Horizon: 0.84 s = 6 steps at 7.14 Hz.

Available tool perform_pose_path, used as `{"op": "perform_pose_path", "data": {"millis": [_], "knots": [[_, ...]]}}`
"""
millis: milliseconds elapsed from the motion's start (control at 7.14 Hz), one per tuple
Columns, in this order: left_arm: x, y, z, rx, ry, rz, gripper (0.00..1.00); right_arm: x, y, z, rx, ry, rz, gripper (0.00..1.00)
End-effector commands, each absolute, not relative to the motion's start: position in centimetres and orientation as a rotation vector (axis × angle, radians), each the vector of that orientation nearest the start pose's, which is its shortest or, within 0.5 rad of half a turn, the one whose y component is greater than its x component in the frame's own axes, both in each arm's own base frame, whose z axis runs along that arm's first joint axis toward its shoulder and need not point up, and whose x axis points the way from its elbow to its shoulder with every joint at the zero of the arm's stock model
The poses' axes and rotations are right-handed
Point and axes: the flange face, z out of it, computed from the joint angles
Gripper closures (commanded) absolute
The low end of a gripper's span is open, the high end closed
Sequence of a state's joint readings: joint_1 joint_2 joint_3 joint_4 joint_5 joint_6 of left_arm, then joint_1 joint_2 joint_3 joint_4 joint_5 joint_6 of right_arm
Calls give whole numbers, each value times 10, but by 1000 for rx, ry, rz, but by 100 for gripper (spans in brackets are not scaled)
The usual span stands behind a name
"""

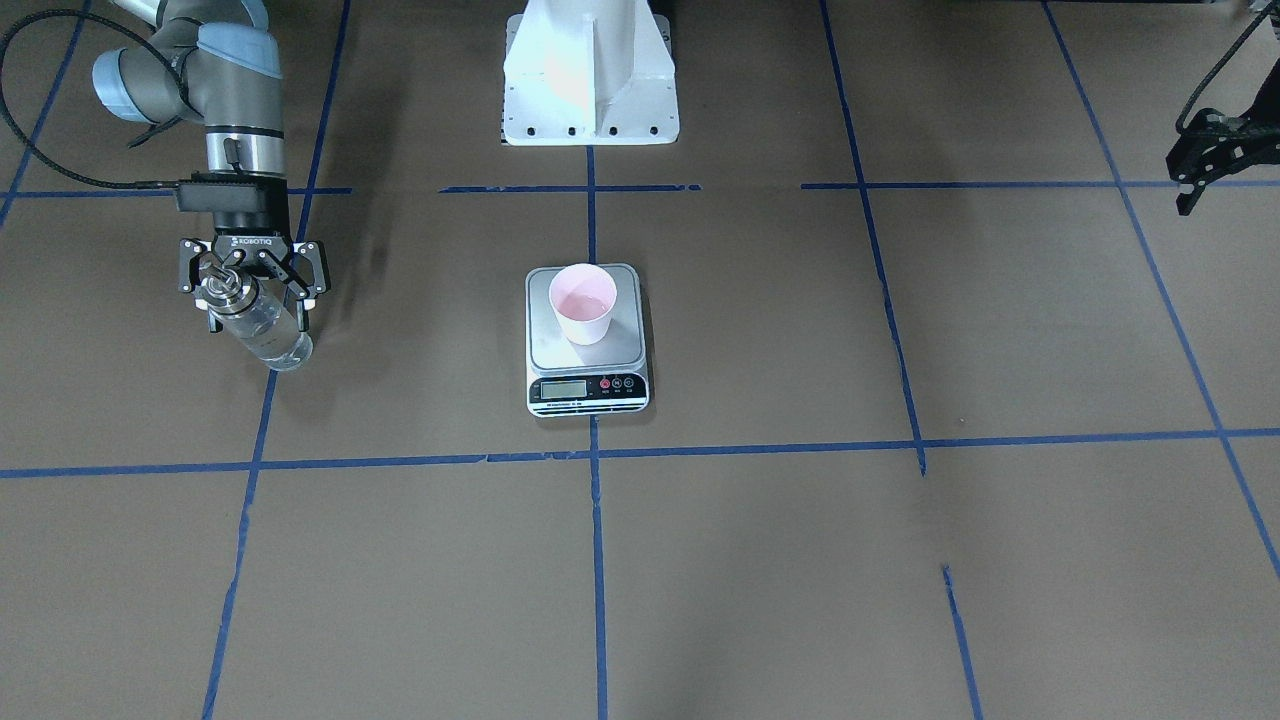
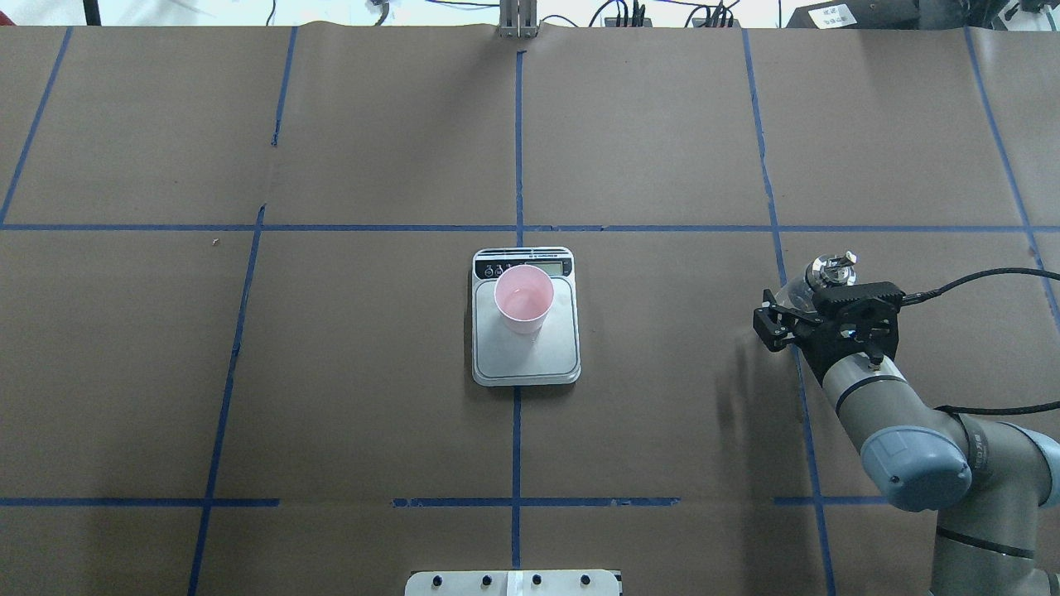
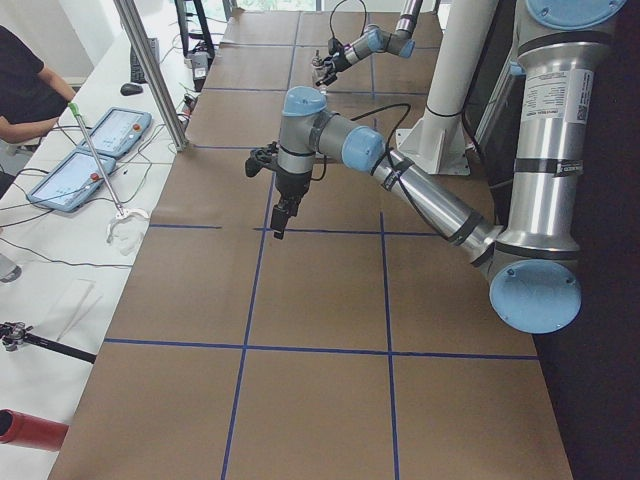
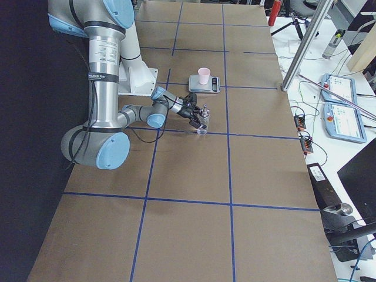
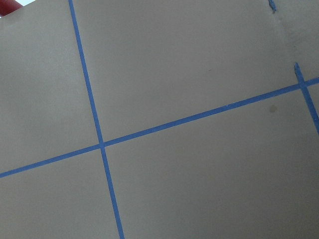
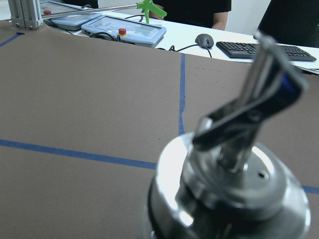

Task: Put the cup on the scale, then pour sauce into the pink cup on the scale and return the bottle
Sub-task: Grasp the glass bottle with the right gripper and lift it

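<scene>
The pink cup (image 1: pixel 583 303) stands upright on the silver plate of the scale (image 1: pixel 588 372) at the table's middle; the cup (image 2: pixel 523 298) and the scale (image 2: pixel 527 360) show the same from overhead. The clear glass bottle (image 1: pixel 262 330) with its silver cap and spout (image 6: pixel 234 169) stands upright at the robot's right. My right gripper (image 1: pixel 256 315) is open, with one finger on each side of the bottle and a gap between. My left gripper (image 1: pixel 1230 170) is high at the robot's far left, partly cut off; it looks open and empty.
The white robot base (image 1: pixel 590 75) stands behind the scale. Blue tape lines divide the brown table. Operators' tablets, a keyboard and a mouse lie beyond the table's far edge in the right wrist view.
</scene>
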<state>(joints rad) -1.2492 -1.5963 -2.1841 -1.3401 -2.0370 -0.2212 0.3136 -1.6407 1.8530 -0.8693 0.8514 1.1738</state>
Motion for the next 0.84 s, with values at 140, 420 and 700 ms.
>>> {"op": "perform_pose_path", "data": {"millis": [140,420,700], "knots": [[60,-459,388,255,566,123,0,-385,-344,472,909,-588,259,75],[60,-458,386,258,567,122,0,-374,-353,453,883,-658,268,100],[60,-459,383,264,568,123,0,-335,-377,415,931,-655,179,100]]}}
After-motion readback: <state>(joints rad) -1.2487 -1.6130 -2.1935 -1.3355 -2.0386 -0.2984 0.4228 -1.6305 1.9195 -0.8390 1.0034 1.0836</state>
